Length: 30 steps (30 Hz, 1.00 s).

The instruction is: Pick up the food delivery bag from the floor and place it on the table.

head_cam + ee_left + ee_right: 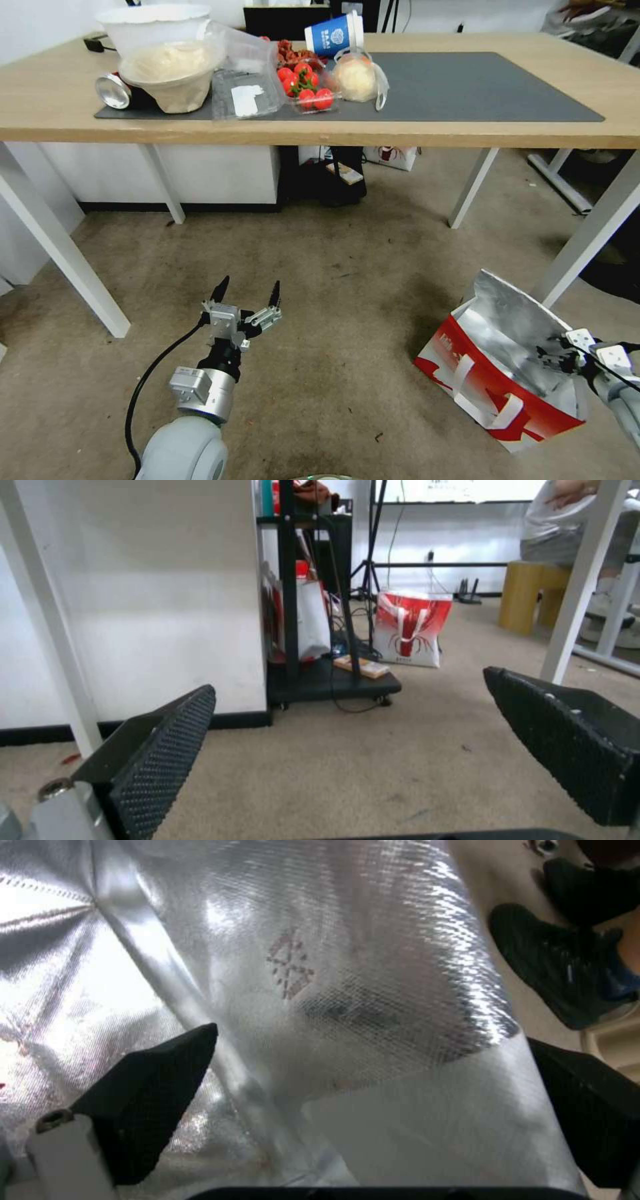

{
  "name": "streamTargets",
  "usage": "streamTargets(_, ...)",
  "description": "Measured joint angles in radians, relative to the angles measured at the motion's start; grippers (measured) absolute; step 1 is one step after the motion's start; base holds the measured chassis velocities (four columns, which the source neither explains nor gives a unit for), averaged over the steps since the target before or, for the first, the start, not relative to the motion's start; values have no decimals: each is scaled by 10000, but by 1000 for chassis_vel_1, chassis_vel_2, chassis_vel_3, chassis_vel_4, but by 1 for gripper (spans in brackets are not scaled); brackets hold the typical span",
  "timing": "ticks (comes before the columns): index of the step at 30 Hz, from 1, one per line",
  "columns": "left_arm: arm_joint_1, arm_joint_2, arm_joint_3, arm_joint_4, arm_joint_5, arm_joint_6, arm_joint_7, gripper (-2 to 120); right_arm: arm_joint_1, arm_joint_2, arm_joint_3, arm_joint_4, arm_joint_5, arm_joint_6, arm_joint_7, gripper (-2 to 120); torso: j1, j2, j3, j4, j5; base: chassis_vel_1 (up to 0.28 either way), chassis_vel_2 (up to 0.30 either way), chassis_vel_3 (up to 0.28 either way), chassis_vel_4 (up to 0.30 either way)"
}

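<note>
Carpet floor holds the food delivery bag beside a leg of the table. Right gripper straddles its foil-lined rim, 2 fingers spread, apparently ready to pinch. Left gripper hangs open, idle, well apart.

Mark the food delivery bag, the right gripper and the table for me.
food delivery bag (497,383): head view, red side panel.
right gripper (559,351): head view, between its fingertips at the bag's rim.
table (53,90): head view, bare wood left of the mat.
</note>
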Motion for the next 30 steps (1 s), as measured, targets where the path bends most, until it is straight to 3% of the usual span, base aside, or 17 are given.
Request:
streamTargets(2, 0, 1, -1, 0, -2, -4, 1, 100, 8, 20, -10, -21, -34, 6, -1, 100, -1, 0, 0, 0, -1, 0, 0, 0, 0)
streamTargets(8, -3, 87, -90, -21, -92, -23, 3, 100, 11, 171, -43, -141, -311, 154, -59, 82, 0, 0, 0, 0, 1, 0, 0, 0, 0)
streamTargets(14, -163, 175, -153, -21, -200, 22, -110, 100, -33, 198, -33, -57, -324, 295, -164, 55, 0, 0, 0, 0, 2, 0, 0, 0, 0)
streamTargets(16, -181, 184, -152, -21, -206, 45, -136, 100, -48, 216, -28, -32, -321, 334, -189, 54, 0, 0, 0, 0, 2, 0, 0, 0, 0)
streamTargets(18, -239, 201, -138, -21, -258, 147, -253, 100, -82, 252, -8, -23, -308, 477, -259, 41, 0, 0, 0, 0, 3, 0, 0, 0, 0)
streamTargets(20, -275, 213, -126, -25, -285, 216, -381, 100, -114, 255, 11, -22, -292, 573, -331, 37, 0, 0, 0, 1, 3, 0, 0, 0, 0)
streamTargets(23, -377, 245, -119, -47, -328, 381, -575, 100, -234, 253, 94, 33, -283, 700, -552, 22, 0, 0, 0, 1, 3, 0, 0, 0, 0)
streamTargets(30, -470, 283, -163, -82, -363, 570, -586, 100, -523, 174, 222, 258, -93, 833, -851, 0, 0, 0, 0, -1, 3, 0, 0, 0, 0)
